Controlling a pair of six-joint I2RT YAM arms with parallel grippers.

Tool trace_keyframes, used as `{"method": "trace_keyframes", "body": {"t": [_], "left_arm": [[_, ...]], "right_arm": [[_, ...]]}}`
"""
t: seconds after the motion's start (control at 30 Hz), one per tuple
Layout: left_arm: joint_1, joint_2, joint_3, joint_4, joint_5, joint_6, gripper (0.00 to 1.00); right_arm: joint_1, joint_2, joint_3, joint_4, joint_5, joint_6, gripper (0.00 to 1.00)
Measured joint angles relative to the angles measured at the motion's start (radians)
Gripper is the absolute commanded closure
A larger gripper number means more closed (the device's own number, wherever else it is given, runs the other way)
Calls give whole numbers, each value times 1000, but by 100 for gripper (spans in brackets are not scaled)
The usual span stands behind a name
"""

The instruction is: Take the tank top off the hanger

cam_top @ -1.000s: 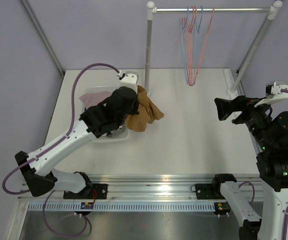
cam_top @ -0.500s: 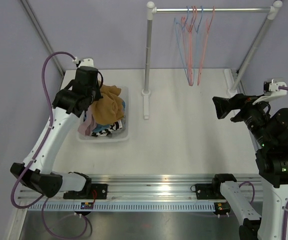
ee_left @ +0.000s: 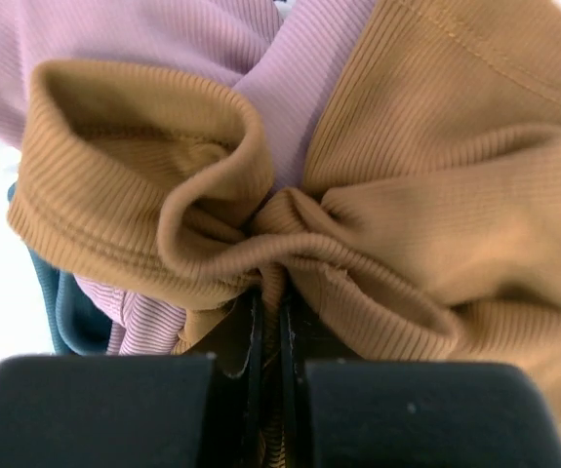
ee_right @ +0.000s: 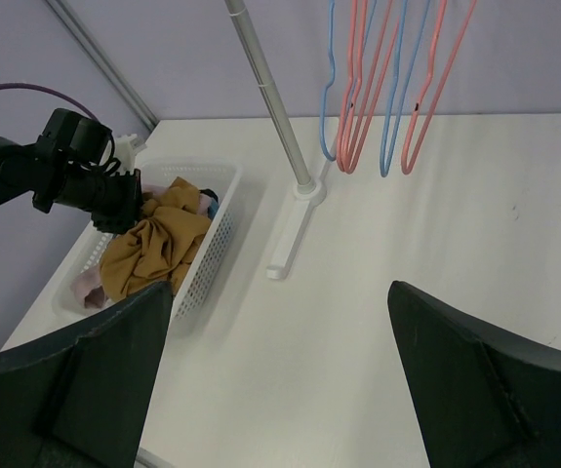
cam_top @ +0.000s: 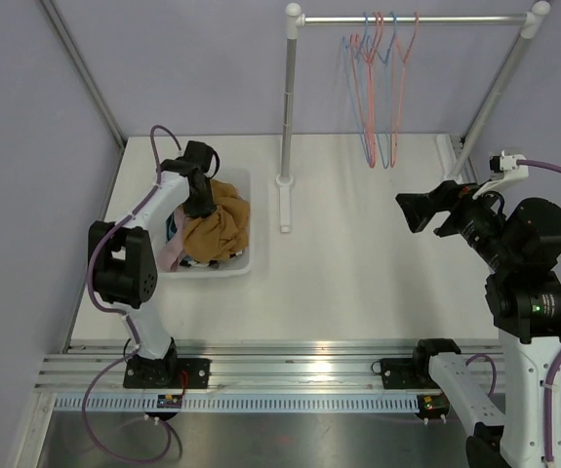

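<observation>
The mustard ribbed tank top (cam_top: 218,226) lies bunched in the white basket (cam_top: 252,255) at the left of the table. My left gripper (cam_top: 200,189) is at the basket's far side, shut on a fold of the top. In the left wrist view the tank top (ee_left: 436,195) fills much of the frame and a pinched ridge of it sits between the shut left gripper (ee_left: 270,304). Several bare pink and blue wire hangers (cam_top: 374,88) hang on the rail. My right gripper (cam_top: 413,211) stands open above the table's right side, holding nothing; in its own view the right gripper (ee_right: 278,292) frames bare table.
A pink garment (ee_left: 290,58) and other clothes lie under the tank top in the basket (ee_right: 207,258). The rack's white post (cam_top: 287,107) and foot (cam_top: 283,207) stand just right of the basket. The hangers (ee_right: 387,88) dangle above the far table edge.
The left arm has swung back and folded in, carrying the tank top from the basket's right rim into the basket. The right gripper has shifted slightly left.
</observation>
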Motion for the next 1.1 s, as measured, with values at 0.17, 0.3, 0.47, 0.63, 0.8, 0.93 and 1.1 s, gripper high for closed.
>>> {"method": "trace_keyframes", "body": {"t": [0.17, 0.3, 0.47, 0.63, 0.8, 0.93, 1.1], "left_arm": [[0, -36, -14, 4, 4, -15, 76], [0, -75, 11, -48, 1, -23, 41], [0, -157, 121, -122, 1, -36, 1], [0, -310, 200, -148, 2, -30, 1], [0, -491, 198, -142, -3, 5, 1], [0, -745, 62, -89, -26, 53, 1], [0, -1050, -84, -71, -57, 116, 1]], "right_arm": [[0, -14, -5, 1, -13, 2, 0], [0, -15, -5, 0, -21, 2, 0], [0, -12, 0, -20, -19, -15, 1], [0, -11, 2, -76, 64, -45, 1], [0, -11, 6, -188, 227, -79, 1], [5, -21, 3, -245, 279, -95, 1], [18, -66, -23, -262, 291, -109, 1]]}}
